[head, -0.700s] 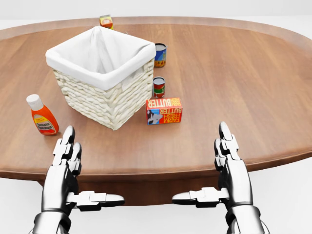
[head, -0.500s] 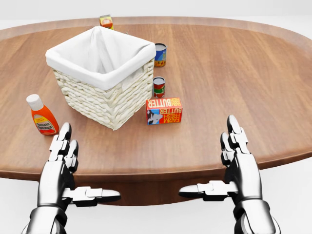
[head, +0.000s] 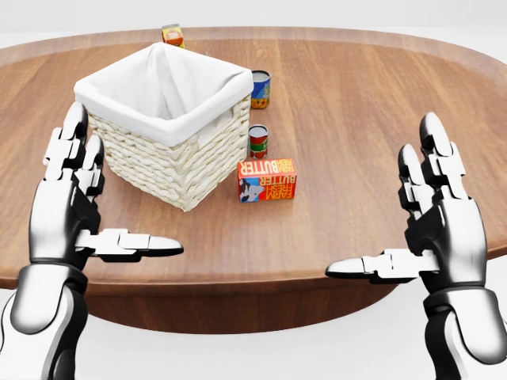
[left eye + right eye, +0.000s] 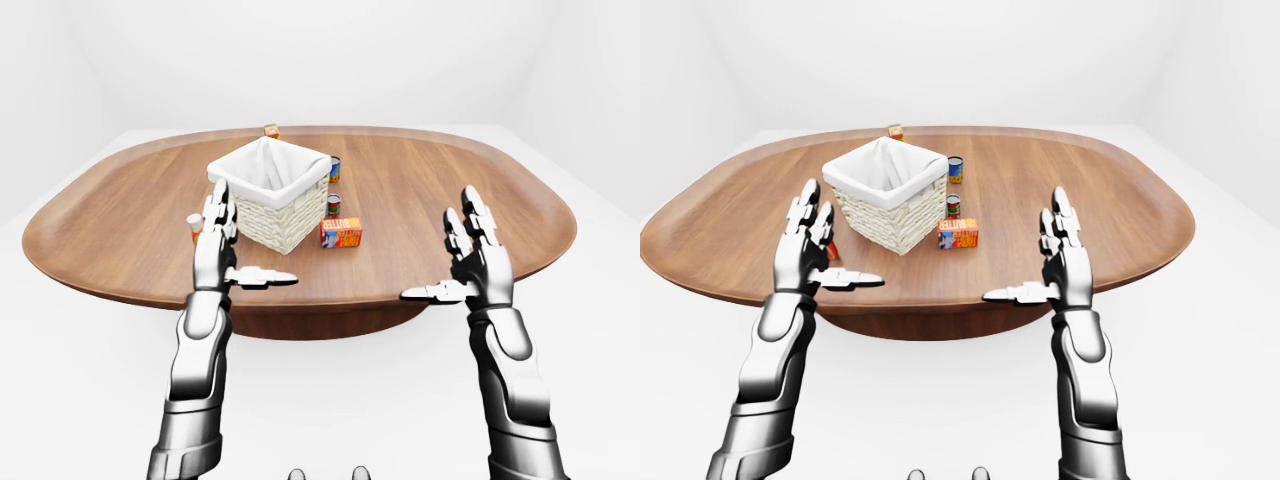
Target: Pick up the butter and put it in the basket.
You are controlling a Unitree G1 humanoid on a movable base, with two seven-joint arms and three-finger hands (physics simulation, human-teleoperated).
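Standing beside the butter (image 3: 267, 180), basket (image 3: 176, 162) is empty.

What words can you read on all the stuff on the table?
"FARM FRESH BUTTER", upside down in the head view: on the butter box.
Ketchup bottle: mostly hidden behind the left hand, no label readable.
Small can just above the butter: label too small to read.
Larger can beside the basket: label too blurred to read.
Small carton at the table's top edge: print too small to read.
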